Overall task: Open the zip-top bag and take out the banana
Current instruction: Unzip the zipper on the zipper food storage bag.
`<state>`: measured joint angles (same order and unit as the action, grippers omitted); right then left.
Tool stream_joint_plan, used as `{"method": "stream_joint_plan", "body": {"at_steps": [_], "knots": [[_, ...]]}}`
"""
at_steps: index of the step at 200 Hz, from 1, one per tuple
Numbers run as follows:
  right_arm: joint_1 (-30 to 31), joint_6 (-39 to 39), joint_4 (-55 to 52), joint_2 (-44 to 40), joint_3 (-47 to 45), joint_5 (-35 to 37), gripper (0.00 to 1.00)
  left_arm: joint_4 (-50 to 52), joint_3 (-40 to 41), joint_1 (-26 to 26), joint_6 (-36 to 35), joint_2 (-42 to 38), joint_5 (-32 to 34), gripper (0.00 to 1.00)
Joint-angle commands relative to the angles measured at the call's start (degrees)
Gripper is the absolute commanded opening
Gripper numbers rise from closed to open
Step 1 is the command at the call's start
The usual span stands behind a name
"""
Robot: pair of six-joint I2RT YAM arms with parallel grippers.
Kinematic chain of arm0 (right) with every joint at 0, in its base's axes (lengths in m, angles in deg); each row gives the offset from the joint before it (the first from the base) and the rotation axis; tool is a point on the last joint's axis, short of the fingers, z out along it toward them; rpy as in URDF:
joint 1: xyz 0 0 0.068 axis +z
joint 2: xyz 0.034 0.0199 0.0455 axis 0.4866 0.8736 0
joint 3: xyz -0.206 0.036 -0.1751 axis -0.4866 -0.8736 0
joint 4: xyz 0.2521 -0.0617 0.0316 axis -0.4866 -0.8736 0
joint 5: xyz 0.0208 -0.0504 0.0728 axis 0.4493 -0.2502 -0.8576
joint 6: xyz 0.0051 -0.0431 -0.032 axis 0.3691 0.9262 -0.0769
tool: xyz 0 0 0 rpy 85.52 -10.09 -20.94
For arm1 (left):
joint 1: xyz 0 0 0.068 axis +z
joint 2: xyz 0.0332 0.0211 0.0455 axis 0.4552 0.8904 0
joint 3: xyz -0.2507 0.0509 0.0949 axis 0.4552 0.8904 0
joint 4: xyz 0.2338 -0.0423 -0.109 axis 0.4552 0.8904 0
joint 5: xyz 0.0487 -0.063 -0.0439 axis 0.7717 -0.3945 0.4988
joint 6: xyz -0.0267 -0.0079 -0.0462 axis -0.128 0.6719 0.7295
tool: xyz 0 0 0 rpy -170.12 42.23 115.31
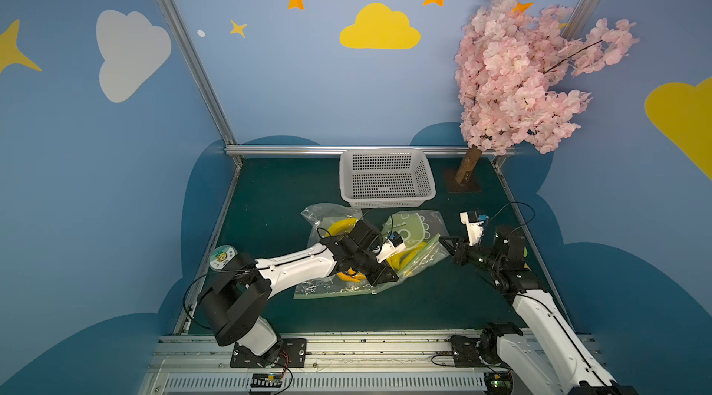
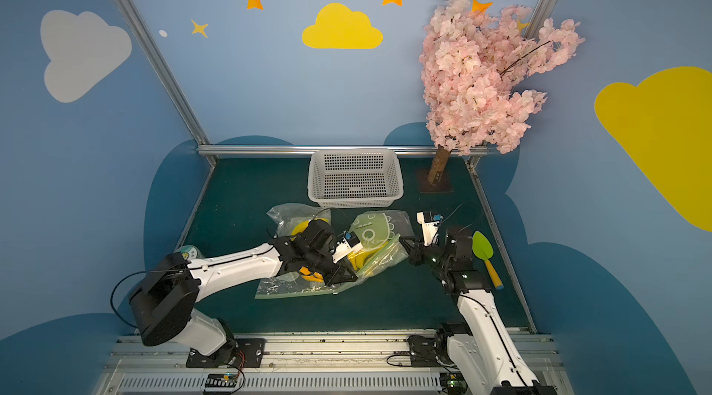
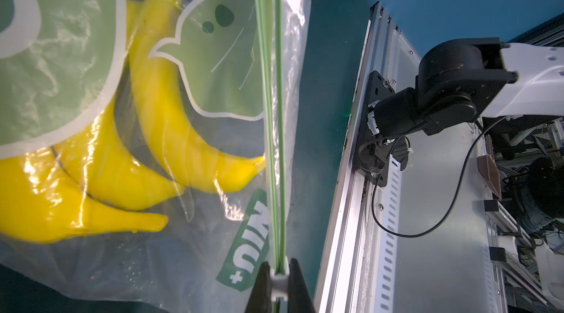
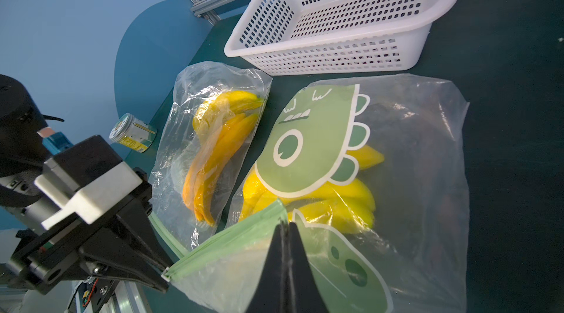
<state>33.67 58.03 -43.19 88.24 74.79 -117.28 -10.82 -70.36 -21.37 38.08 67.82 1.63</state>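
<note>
Zip-top bag (image 3: 195,250): the green band (image 3: 248,235) beside the zip strip carries rotated white print, a "+" and letters like "NIU", partly cut off. Small jar (image 4: 131,132) has a yellow-green label, print too small to read.

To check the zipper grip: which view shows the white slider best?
The left wrist view: the slider is close up, clamped in the left pincer on the green zip track. The right wrist view shows the slider small, at that pincer's tips. In both top views it cannot be made out.
</note>
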Motion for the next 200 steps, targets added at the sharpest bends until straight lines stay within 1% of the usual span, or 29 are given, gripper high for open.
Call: {"method": "stream_joint_plan", "body": {"at_steps": [1,85,200], "knots": [[-1.3,0.6,1.9,-1.6,-0.5,4.1,0.00,5.2,1.8,-0.3,-0.3,-1.5,-0.1,0.07],[-2.5,0.7,0.8,-4.4,-1.3,7.8,0.00,6.0,5.4,-0.1,0.4,-4.7,0.9,0.07],[-2.9,0.8,1.3,-4.1,-1.7,7.7,0.00,5.8,7.2,0.1,1.1,-6.8,1.7,0.07]]}}
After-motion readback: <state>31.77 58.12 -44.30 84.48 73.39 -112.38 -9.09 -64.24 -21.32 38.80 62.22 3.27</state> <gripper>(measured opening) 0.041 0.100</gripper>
